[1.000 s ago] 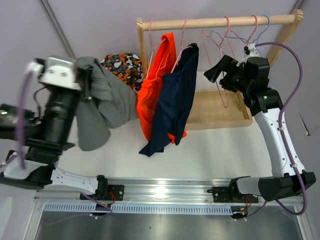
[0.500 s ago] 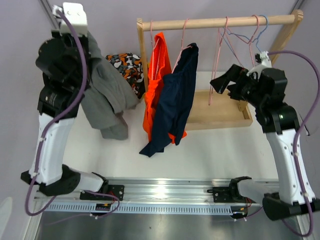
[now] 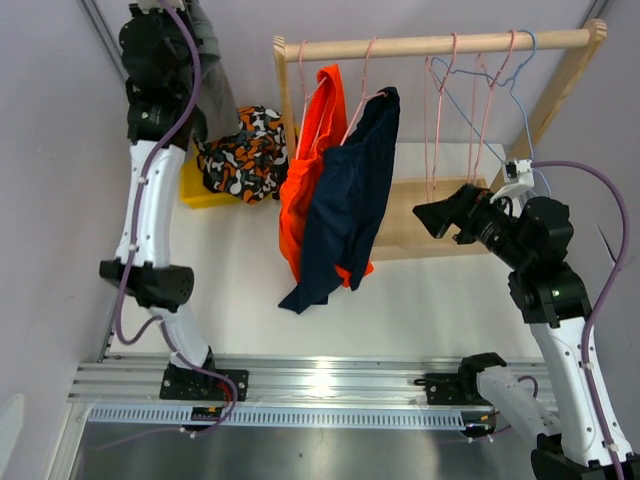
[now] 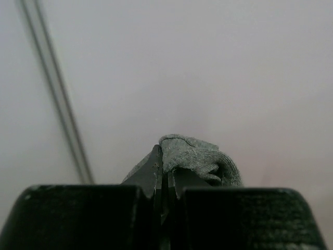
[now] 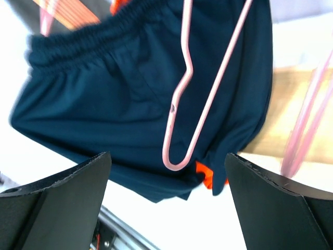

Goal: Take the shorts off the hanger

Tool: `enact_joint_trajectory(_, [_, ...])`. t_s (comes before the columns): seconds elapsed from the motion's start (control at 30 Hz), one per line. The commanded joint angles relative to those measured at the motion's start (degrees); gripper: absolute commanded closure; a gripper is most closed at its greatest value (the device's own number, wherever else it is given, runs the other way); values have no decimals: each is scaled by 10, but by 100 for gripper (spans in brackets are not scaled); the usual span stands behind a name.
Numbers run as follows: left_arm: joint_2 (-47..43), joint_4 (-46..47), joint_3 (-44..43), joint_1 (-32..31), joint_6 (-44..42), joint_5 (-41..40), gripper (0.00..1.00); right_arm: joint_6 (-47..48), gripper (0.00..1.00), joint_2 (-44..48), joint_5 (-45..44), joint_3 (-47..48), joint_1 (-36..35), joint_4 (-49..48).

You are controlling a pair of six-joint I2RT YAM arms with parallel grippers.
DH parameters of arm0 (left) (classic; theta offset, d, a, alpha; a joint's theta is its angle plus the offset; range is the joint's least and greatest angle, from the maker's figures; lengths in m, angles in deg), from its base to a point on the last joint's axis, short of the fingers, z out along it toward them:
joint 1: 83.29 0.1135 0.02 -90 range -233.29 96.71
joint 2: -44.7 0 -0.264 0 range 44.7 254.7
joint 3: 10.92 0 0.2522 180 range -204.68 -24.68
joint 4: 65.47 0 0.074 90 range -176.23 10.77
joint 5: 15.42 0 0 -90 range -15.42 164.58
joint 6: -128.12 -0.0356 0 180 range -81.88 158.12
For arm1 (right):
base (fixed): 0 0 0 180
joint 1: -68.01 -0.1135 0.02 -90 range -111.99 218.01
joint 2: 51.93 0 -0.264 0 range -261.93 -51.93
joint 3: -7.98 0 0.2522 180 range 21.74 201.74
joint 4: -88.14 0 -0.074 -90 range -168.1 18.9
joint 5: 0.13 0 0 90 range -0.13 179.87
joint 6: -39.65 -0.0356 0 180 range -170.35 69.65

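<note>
With clamped jaws the left gripper [image 4: 165,167] is holding the grey shorts [image 4: 200,158] aloft, while the right gripper [image 3: 436,218], jaws spread, is facing the navy shorts [image 5: 104,94], likely next.

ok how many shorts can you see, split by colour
orange shorts: 1
navy shorts: 1
grey shorts: 1
patterned shorts: 1
total: 4

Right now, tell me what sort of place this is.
Likely a robotics lab test bench: two robot arms bolted to an aluminium rail, a small wooden clothes rack staged with navy shorts on a white table.
</note>
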Motion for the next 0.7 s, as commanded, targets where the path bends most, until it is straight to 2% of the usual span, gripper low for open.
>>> enact_joint_trajectory(0.0, [62, 139, -43, 23, 85, 84, 100, 0, 1, 2, 20, -11, 0, -35])
enact_joint_trajectory(0.07, [100, 141, -18, 36, 123, 101, 100, 13, 1, 4, 11, -11, -1, -28])
enact_joint_trajectory(0.17, [86, 219, 140, 39, 167, 90, 100, 19, 1, 6, 2, -16, 0, -26])
enact_joint_trajectory(0.2, [79, 248, 237, 39, 181, 80, 100, 18, 1, 4, 2, -17, -1, -25])
enact_joint_trajectory(0.3, [89, 274, 290, 40, 203, 45, 95, 13, 1, -1, 10, -15, -1, -25])
enact_joint_trajectory(0.37, [117, 245, 295, 46, 218, 28, 74, 14, 1, 3, 20, -14, -4, -29])
enact_joint_trajectory(0.43, [136, 200, 290, 61, 253, 25, 47, 16, 1, 10, 21, -10, -5, -27])
enact_joint_trajectory(0.47, [150, 188, 292, 68, 268, 32, 19, 21, 1, 19, 19, -7, -6, -25])
enact_joint_trajectory(0.5, [156, 177, 291, 74, 296, 39, 10, 23, 1, 24, 18, -4, -6, -23])
enact_joint_trajectory(0.57, [164, 145, 289, 89, 319, 59, 1, 24, 1, 33, 18, 4, -7, -17])
enact_joint_trajectory(0.67, [155, 89, 281, 92, 324, 68, 1, 28, 1, 44, 20, 22, -7, -4])
